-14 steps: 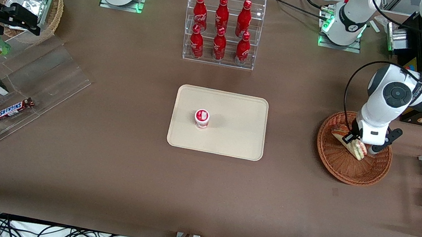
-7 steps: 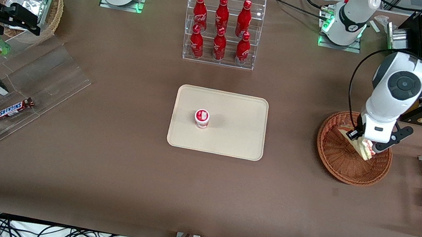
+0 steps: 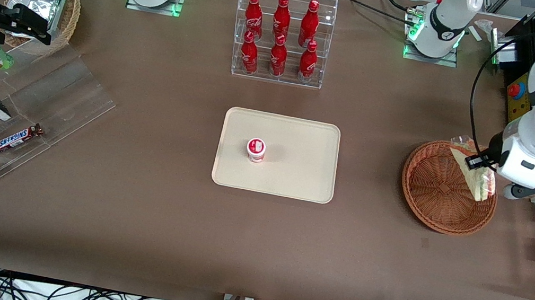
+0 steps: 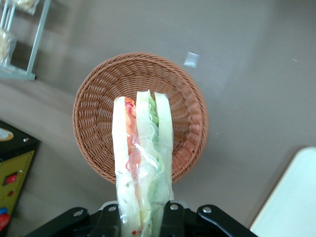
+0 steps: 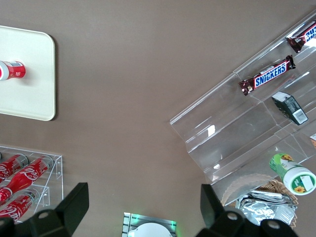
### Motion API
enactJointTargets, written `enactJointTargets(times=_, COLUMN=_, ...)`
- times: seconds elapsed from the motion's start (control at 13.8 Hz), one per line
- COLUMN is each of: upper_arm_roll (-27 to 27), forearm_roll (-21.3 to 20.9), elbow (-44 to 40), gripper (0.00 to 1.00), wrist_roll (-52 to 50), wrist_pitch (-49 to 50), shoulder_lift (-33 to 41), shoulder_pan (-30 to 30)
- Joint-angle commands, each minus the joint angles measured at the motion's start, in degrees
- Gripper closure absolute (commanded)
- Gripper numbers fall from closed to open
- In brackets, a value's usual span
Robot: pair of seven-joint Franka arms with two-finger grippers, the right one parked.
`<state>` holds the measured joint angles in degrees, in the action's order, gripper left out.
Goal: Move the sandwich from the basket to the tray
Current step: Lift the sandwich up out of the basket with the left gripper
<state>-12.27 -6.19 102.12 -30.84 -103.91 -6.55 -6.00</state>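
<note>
The gripper [image 4: 143,217] clamps the wrapped sandwich [image 4: 142,168] on edge — white bread, red and green filling showing through the clear film. It hangs above the round woven basket [image 4: 98,98], clear of the weave. A cream tray [image 4: 291,202] corner and a wire rack [image 4: 22,39] show on the brown table.
</note>
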Motion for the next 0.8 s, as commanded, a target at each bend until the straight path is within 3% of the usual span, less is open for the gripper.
enactJointTargets(times=0.0, upper_arm_roll=-3.45, forearm_roll=1.18, elbow=-2.54, gripper=1.0, wrist_roll=4.29, wrist_pitch=1.69, shoulder_lift=-1.01, shoulder_pan=0.11)
enactJointTargets(times=0.44, upper_arm_roll=-14.34, forearm_roll=1.09, elbow=-2.98, gripper=1.0, wrist_roll=5.26, wrist_pitch=0.03, shoulder_lift=-3.99, shoulder_pan=0.37)
enactJointTargets(times=0.73, upper_arm_roll=-20.33, forearm_roll=0.48, elbow=-2.98, gripper=1.0, wrist_roll=4.47, wrist_pitch=-7.07, shoulder_lift=-8.29, shoulder_pan=1.33)
